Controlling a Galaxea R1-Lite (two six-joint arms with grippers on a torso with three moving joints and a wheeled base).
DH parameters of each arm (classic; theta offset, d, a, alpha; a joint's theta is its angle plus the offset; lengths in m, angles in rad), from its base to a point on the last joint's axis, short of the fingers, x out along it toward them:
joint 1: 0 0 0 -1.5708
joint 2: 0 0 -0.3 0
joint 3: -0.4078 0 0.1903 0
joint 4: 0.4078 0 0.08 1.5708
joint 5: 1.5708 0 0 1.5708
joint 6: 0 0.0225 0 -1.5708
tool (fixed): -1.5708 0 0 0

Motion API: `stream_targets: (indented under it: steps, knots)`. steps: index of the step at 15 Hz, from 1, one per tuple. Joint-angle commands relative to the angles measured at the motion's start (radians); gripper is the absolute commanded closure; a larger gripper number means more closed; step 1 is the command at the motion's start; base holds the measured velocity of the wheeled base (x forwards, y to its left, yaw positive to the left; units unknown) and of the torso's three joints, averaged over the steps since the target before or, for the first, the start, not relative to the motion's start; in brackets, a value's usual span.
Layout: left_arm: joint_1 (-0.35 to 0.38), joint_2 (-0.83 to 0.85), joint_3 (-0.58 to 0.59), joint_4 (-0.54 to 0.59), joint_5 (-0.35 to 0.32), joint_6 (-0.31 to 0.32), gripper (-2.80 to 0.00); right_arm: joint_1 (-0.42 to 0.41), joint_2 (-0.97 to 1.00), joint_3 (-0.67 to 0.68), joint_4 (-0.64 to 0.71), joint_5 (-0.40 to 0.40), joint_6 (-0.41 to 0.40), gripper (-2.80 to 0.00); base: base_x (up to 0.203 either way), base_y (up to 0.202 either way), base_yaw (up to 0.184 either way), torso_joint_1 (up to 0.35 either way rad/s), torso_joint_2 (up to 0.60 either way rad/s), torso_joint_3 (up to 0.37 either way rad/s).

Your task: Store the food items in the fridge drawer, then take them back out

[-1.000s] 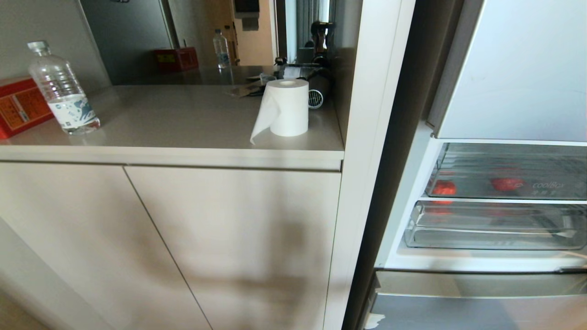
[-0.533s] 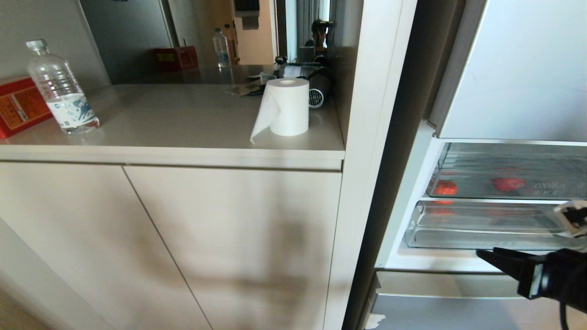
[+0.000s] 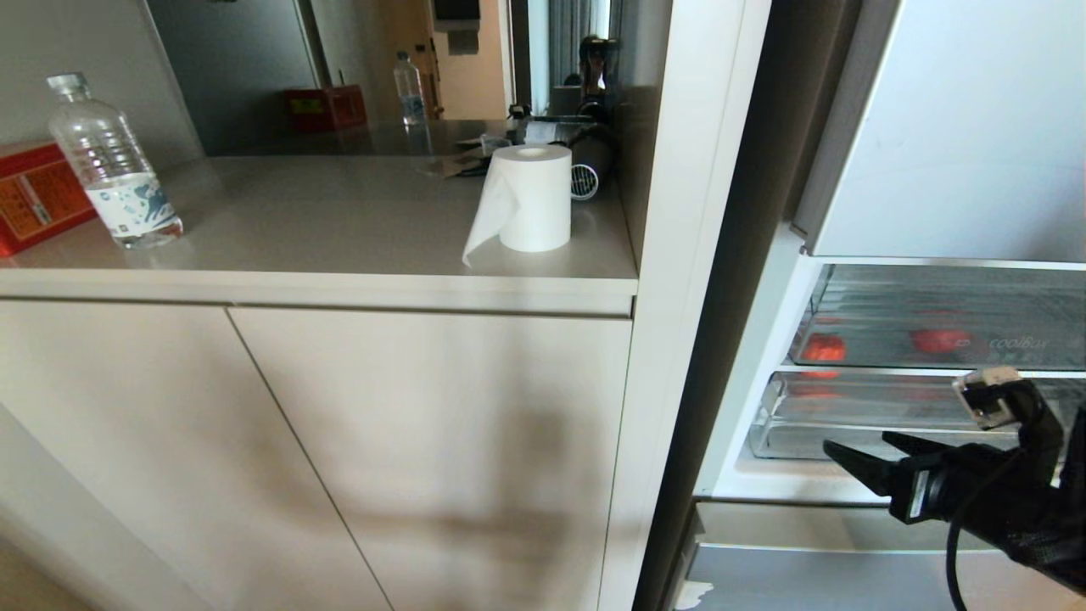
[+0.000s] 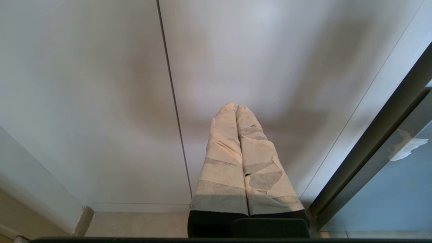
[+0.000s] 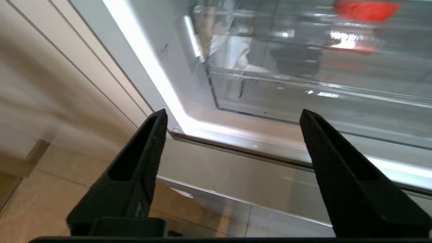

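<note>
Progress: I judge the storing half done; both food items already sit behind clear plastic in the fridge, and nothing is in either hand. Taking them back out is what remains, and no drawer is pulled out yet.
Upper clear drawer (image 3: 942, 318): I see two red round food items inside, one (image 3: 823, 348) near its left front corner, the other (image 3: 937, 341) further right. Faint lettering shows on its front.
Lower clear drawer (image 3: 882, 416): directly beneath; I see only a reddish reflection near its left end, no item I can confirm. I cannot tell which drawer carries the torn tape.
Right hand (image 3: 874, 454): fingers spread wide, empty, low in front of the lower drawer's front edge, not touching it as far as I can tell.
Left hand (image 4: 236, 109): taped fingers pressed together, empty, parked facing the cabinet doors (image 4: 101, 84).
Counter (image 3: 339, 229): carries a paper roll (image 3: 530, 199) near its right edge, and a water bottle (image 3: 110, 165) and a red box (image 3: 34, 199) at its left; none of it belongs to the task.
</note>
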Motion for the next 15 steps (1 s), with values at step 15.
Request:
stream_targets:
  steps: [15]
  knots:
    - [0.000, 0.001, 0.000, 0.000, 0.000, -0.001, 0.00, 0.094, 0.216, -0.195, -0.008, -0.186, 0.044, -2.80, 0.000, 0.000, 0.000, 0.000, 0.00, 0.000]
